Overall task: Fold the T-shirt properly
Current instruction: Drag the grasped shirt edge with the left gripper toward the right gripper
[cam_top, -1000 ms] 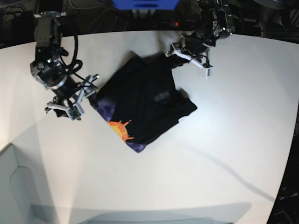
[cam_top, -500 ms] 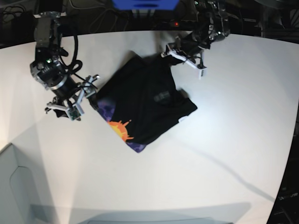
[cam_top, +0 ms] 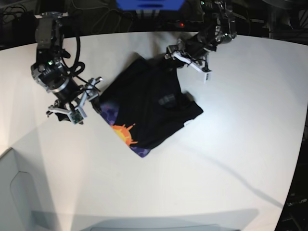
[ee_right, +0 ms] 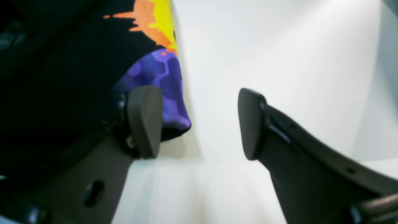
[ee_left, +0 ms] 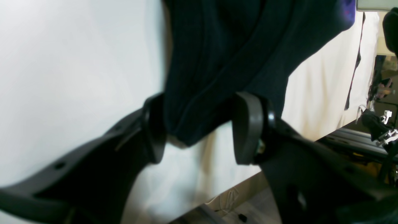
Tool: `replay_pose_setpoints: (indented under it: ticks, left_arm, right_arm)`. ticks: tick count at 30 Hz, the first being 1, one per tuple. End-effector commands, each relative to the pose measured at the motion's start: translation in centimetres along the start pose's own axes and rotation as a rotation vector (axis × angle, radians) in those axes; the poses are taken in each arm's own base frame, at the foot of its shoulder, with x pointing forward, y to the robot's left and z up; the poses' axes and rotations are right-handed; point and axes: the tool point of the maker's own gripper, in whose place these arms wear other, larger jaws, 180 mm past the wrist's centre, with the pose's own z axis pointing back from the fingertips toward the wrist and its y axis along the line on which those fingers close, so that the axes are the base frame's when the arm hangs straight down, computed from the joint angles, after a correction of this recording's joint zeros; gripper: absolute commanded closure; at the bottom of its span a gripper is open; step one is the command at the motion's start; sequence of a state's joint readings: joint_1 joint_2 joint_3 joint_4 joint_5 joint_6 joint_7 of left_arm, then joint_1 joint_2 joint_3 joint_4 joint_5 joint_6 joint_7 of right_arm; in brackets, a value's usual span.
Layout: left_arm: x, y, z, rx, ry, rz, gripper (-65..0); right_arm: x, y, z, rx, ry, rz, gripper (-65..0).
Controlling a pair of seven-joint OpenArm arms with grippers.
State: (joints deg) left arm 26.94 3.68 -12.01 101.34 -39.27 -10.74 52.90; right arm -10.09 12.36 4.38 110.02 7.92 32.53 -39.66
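The black T-shirt [cam_top: 149, 101] lies folded in a rough square at the table's middle, its orange sun and purple print at the near-left edge. My left gripper [cam_top: 188, 61] is at the shirt's far corner. In the left wrist view its jaws [ee_left: 199, 130] stand apart with a black cloth corner [ee_left: 224, 46] loosely between them, touching one finger [ee_left: 154, 127]. My right gripper [cam_top: 79, 103] stands open at the shirt's left side. In the right wrist view its gap [ee_right: 194, 124] holds nothing, and one finger [ee_right: 144, 121] sits beside the purple printed corner [ee_right: 161, 77].
The white table [cam_top: 231, 144] spreads around the shirt, with its back edge close behind the left gripper. A blue object [cam_top: 149, 4] and cables lie beyond that edge. A pale grey bin [cam_top: 14, 192] sits at the front left.
The left gripper has shifted a little left at the shirt's far corner, and its jaws have widened. The right arm and the shirt have not moved.
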Motion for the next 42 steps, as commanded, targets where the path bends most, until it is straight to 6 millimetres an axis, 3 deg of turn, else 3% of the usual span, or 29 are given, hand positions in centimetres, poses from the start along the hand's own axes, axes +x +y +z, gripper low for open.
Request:
replay_pose_setpoints:
  ticks: [1, 4, 11, 16, 22, 25, 32, 38, 42]
  left_arm:
    - [-0.4, -0.5, -0.2, -0.004, 0.017, -0.017, -32.5]
    - [-0.6, -1.3, -0.6, -0.023, 0.031, -0.042, -29.5]
    - [-0.4, -1.4, -0.7, -0.025, 0.03, -0.048, -0.6]
    - [0.3, -2.3, 0.0, -0.043, 0.011, -0.066, -0.1]
    - [1.1, -5.8, 1.9, -0.101, -0.032, -0.172, -0.2]
    - [0.2, -6.9, 1.6, -0.138, 0.011, -0.241, -0.2]
    - [0.6, -9.9, 0.5, -0.223, 0.067, -0.436, -0.2]
    - [-2.3, -13.7, -0.4, -0.348, 0.193, -0.672, -0.2]
    - [-3.0, -14.0, -0.4, -0.366, 0.229, -0.744, -0.2]
  right_arm:
    - [1.3, -0.3, 0.3, 0.002, -0.047, 0.021, -39.4]
    - [1.4, -0.3, 0.3, 0.002, -0.049, 0.021, -39.3]
    - [1.4, -0.2, 0.3, 0.002, -0.05, 0.019, -39.1]
    - [1.4, -0.2, 0.3, 0.002, -0.05, 0.019, -39.1]
    - [1.4, -0.2, 0.3, 0.002, -0.05, 0.018, -39.1]
    - [1.4, -0.2, 0.3, 0.002, -0.05, 0.018, -39.1]
    - [1.4, -0.2, 0.3, 0.002, -0.05, 0.018, -39.1]
    - [1.4, -0.1, 0.2, 0.004, -0.051, 0.017, -39.1]
    - [1.4, -0.2, 0.2, 0.003, -0.051, 0.017, -39.1]
